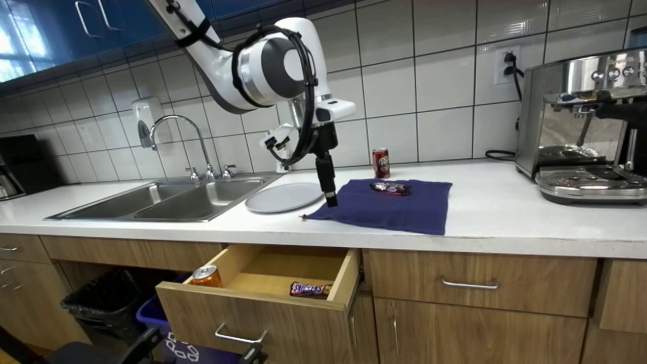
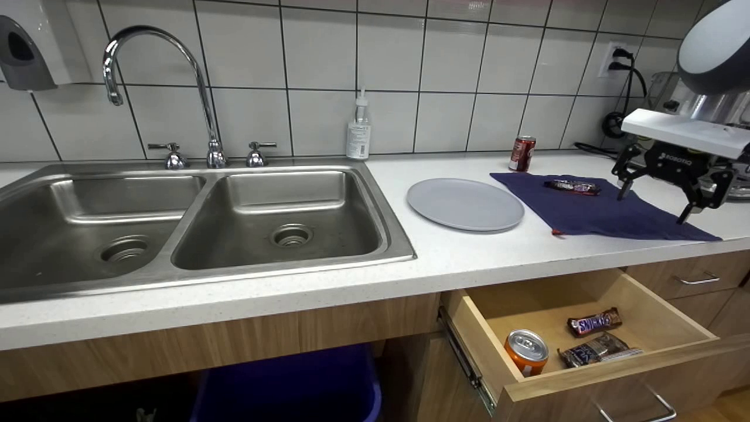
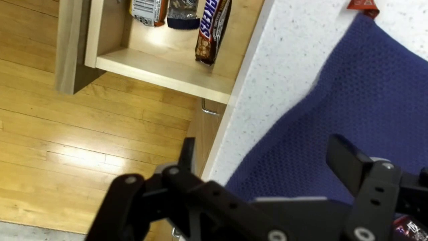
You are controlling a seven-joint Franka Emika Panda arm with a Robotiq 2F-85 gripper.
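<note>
Spread, empty fingers hang higher than the blue cloth; descending too far could snag its wavy edge.

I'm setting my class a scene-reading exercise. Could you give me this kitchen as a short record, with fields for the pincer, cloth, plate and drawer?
Pincer: open, holding nothing, hanging over the counter
Blue cloth: spread on the counter, wrapped bar on top
Red can: upright, behind the cloth in both exterior views
Small red packet: at a cloth corner
Plate: grey, flat, between cloth and sink
Drawer: open; holds orange can, Snickers bar, dark packet
</note>
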